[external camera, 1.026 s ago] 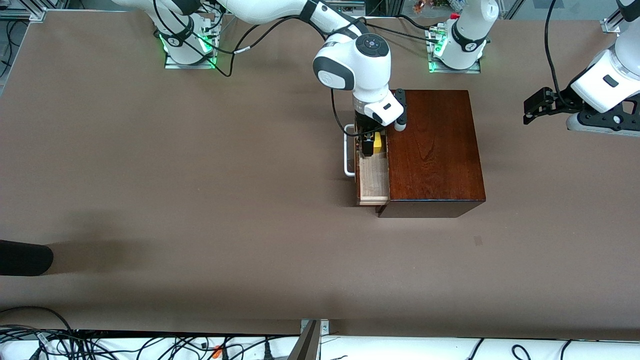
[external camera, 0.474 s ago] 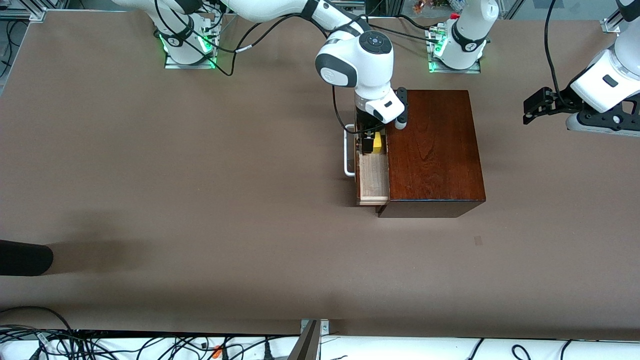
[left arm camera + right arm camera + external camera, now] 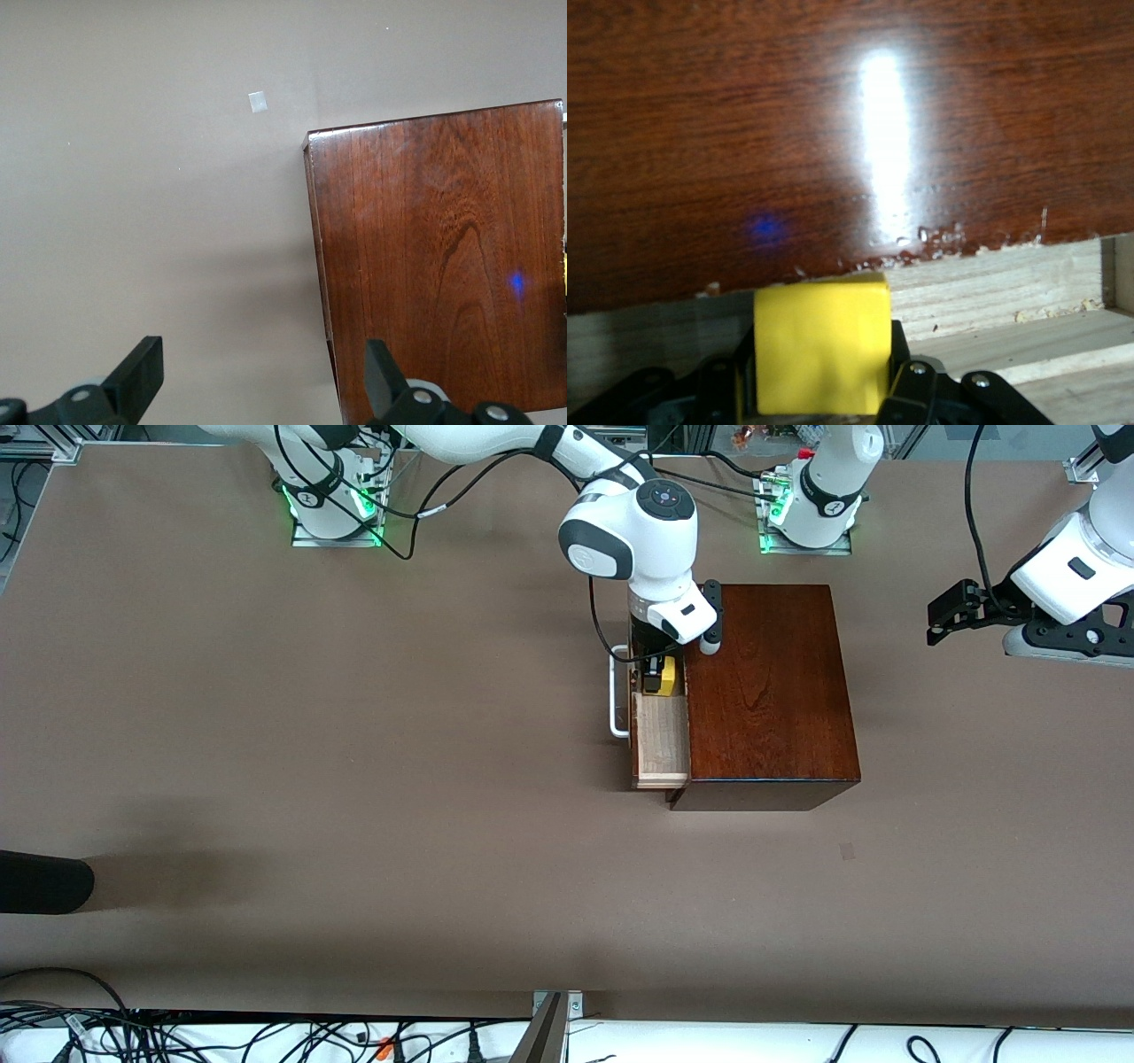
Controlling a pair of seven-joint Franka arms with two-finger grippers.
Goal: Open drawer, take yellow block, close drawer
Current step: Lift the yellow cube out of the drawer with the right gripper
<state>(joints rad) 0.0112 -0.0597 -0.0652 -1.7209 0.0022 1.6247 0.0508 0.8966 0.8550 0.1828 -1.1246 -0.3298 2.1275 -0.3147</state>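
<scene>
The drawer (image 3: 661,746) of the reddish-brown wooden box (image 3: 766,691) stands pulled out toward the right arm's end, its pale wood inside showing and its white handle (image 3: 615,700) in front. My right gripper (image 3: 660,676) reaches down into the drawer's end nearest the robots and is shut on the yellow block (image 3: 667,676). In the right wrist view the yellow block (image 3: 821,345) sits between the black fingers (image 3: 921,390), with the box's glossy top above it. My left gripper (image 3: 946,615) is open and waits in the air off the box's end, toward the left arm's end.
The box's top shows in the left wrist view (image 3: 443,257). A small pale mark (image 3: 847,851) lies on the table nearer the front camera than the box. A dark object (image 3: 40,881) juts in at the table's edge at the right arm's end.
My right gripper has closed on the yellow block in the drawer and has barely moved otherwise. The left arm has not moved.
</scene>
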